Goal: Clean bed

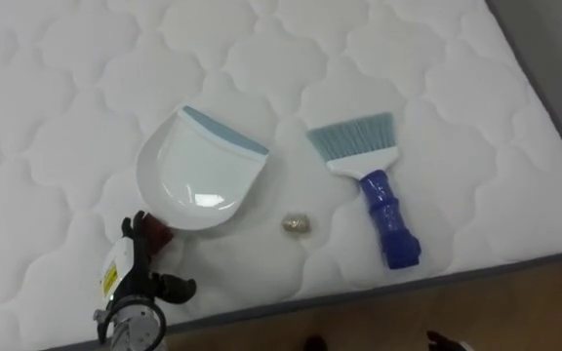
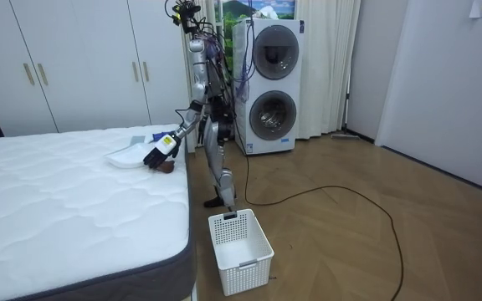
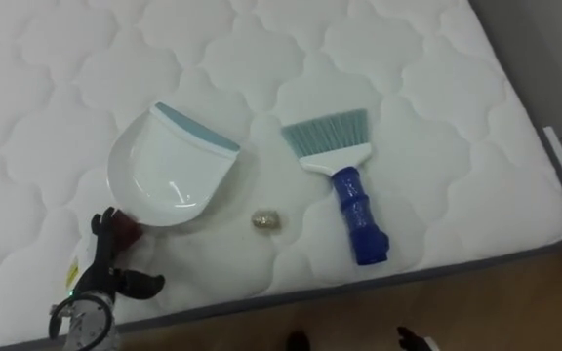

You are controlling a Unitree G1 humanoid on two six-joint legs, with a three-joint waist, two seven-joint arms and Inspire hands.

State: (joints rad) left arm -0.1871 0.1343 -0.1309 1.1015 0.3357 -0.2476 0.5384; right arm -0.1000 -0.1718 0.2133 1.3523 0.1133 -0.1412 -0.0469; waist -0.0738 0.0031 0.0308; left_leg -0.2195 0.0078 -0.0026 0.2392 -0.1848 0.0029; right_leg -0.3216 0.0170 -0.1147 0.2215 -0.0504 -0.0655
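A white dustpan with a pale blue lip lies on the white quilted mattress, its dark red handle pointing at the bed's near edge. My left hand is just at that handle; a dark finger reaches up beside it and the thumb sticks out to the right, not closed round it. A small crumpled scrap lies right of the pan. Further right lies a brush with pale blue bristles and a blue handle. In the room view I stand at the bed's side with the left hand over the dustpan.
The mattress edge runs along the bottom, with wooden floor below it. A white laundry basket stands on the floor by the bed's corner. Two stacked washing machines and white wardrobes line the far wall.
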